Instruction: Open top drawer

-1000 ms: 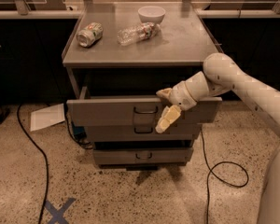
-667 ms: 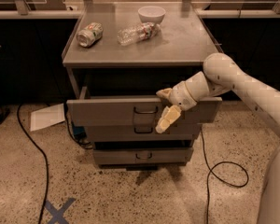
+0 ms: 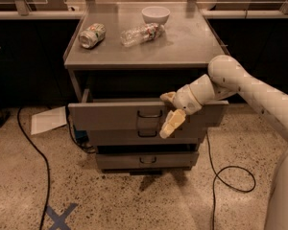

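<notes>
the gripper sits against the front of the top drawer, just to the right of that drawer's dark wire handle. its two tan fingers are spread apart: one lies at the drawer's upper edge, the other slants down across the grey front panel, its tip reaching the lower edge. whether either finger actually presses on the metal cannot be told. the white arm comes in from the right of the top drawer, bent at the wrist just beside the drawer's right end. the top drawer is pulled out, its front standing forward of the two shallower drawers under it, with a dark gap showing above it beneath the bench top. directly below the top drawer is the middle drawer, and below that the bottom drawer, each with a like handle at its centre. above the top drawer, on the bench, a crushed can lies toward the left, a clear plastic bottle lies on its side near the middle, and a white bowl stands behind the bottle. on the speckled floor, left of the top drawer, lies a sheet of paper; right of it and lower, a black cable loops; lower left, a blue tape cross marks the floor.
</notes>
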{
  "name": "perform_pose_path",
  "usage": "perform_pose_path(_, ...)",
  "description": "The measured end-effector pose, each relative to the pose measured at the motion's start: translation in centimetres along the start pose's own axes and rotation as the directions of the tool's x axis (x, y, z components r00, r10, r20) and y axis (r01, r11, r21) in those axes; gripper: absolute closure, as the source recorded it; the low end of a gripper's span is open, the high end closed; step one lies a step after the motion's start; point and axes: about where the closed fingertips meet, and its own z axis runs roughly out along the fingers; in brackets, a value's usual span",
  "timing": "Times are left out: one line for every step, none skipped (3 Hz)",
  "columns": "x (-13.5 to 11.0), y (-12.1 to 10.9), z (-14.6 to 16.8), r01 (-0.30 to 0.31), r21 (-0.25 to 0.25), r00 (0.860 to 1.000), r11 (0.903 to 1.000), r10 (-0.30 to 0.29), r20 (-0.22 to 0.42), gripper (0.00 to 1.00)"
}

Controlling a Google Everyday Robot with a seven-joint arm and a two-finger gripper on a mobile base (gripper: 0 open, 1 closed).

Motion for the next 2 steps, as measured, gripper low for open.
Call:
perform_pose_path(0.38,3.83,-0.72,-0.044,-0.03,0.999,0.9986,0.043,-0.008,0.0)
perform_pose_path(0.38,3.84,-0.71,-0.043,-0.03,0.999,0.9986,0.043,-0.008,0.0)
